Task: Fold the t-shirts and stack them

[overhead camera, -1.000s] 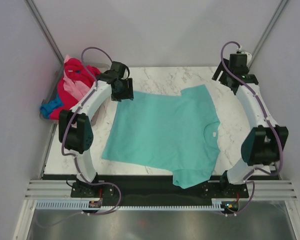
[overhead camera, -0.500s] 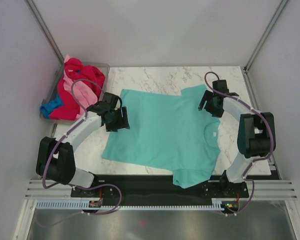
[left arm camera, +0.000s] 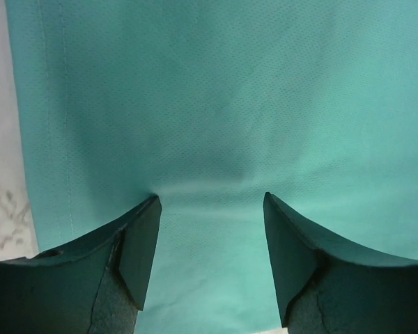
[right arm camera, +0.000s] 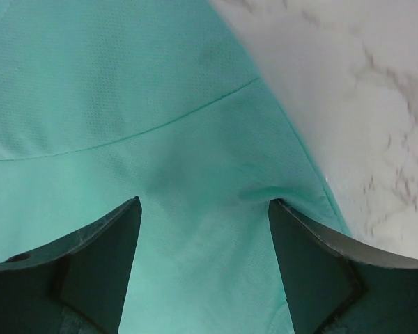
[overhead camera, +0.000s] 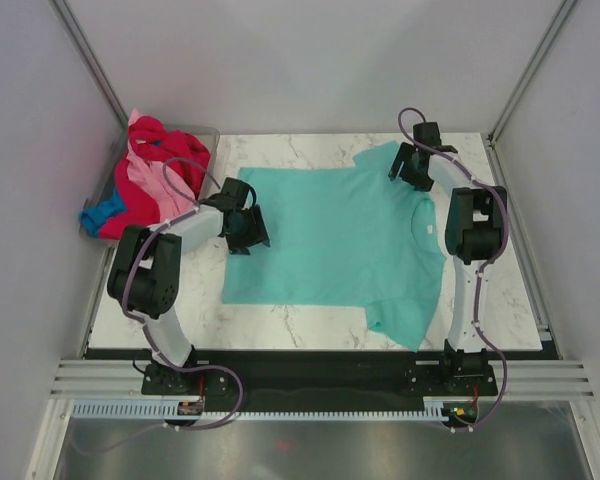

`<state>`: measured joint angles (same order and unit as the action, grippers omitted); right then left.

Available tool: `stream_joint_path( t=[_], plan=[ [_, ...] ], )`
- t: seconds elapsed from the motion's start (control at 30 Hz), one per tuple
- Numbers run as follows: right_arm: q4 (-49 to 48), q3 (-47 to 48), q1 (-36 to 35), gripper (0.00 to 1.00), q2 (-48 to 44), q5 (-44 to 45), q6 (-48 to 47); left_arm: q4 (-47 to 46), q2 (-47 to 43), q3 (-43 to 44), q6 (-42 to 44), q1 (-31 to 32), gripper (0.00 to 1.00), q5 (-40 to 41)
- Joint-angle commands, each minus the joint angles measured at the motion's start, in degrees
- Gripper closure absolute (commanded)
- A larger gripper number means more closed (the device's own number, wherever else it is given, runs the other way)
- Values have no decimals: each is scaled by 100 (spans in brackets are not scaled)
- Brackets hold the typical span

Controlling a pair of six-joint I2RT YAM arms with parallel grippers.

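A teal t-shirt (overhead camera: 330, 245) lies spread flat on the marble table, collar to the right. My left gripper (overhead camera: 248, 230) is open and presses down on the shirt near its left hem; in the left wrist view the fingertips (left arm camera: 143, 229) dent the cloth (left arm camera: 216, 104). My right gripper (overhead camera: 408, 165) is open and presses on the far right sleeve; in the right wrist view the fingertips (right arm camera: 292, 229) rest on the cloth (right arm camera: 125, 90) beside a seam. A heap of red, pink and blue t-shirts (overhead camera: 145, 180) lies at the far left.
The heap sits in a grey plastic tub (overhead camera: 208, 132) at the table's far left corner. Bare marble table (overhead camera: 300, 150) shows behind the shirt and to its right (right arm camera: 376, 83). Grey walls enclose the table on three sides.
The teal shirt has been dragged and straightened: its hem now runs square to the table. The left gripper moved down and a little toward the near side; the right gripper moved to the far sleeve.
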<state>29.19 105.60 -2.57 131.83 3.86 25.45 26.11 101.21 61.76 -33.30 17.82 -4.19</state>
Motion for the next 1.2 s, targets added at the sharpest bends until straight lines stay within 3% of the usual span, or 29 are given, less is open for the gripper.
stream_joint_path(
  t=[0.0, 0.1, 0.27, 0.4, 0.57, 0.67, 0.77, 0.9, 1.07, 1.17],
  plan=[
    [595, 784, 99, 18, 1044, -16, -40, -291, 689, 659, -116, -182, 32, 14],
    [728, 1863, 116, 18, 1528, -182, -31, -186, 1102, 1344, -89, -235, 32, -100],
    [799, 2597, 134, 17, 1662, -684, -189, 105, 1156, 1936, -46, -183, 35, -399],
    [729, 2281, 134, 13, 768, -728, -374, 351, 235, 1727, 157, -130, 33, -206],
    [1009, 2053, 213, 10, -496, -1010, -357, 773, -1400, 805, 271, -139, 32, 286],
    [1045, 1054, 213, 10, -1341, -958, -243, 861, -2296, -39, 140, -139, 32, 592],
    [888, -676, 152, 14, -3112, -494, 37, 861, -2885, -1092, -35, -191, 32, 839],
    [474, -3362, -233, 11, -4979, -271, 399, 721, -3317, -1753, -326, -323, 33, 806],
    [132, -5615, -735, 12, -7113, -851, 1040, 299, -3459, -2228, -880, -367, 36, 849],
    [122, -6295, -1096, 12, -8046, -852, 1348, 62, -3441, -2430, -1038, -376, 37, 955]
  ],
)
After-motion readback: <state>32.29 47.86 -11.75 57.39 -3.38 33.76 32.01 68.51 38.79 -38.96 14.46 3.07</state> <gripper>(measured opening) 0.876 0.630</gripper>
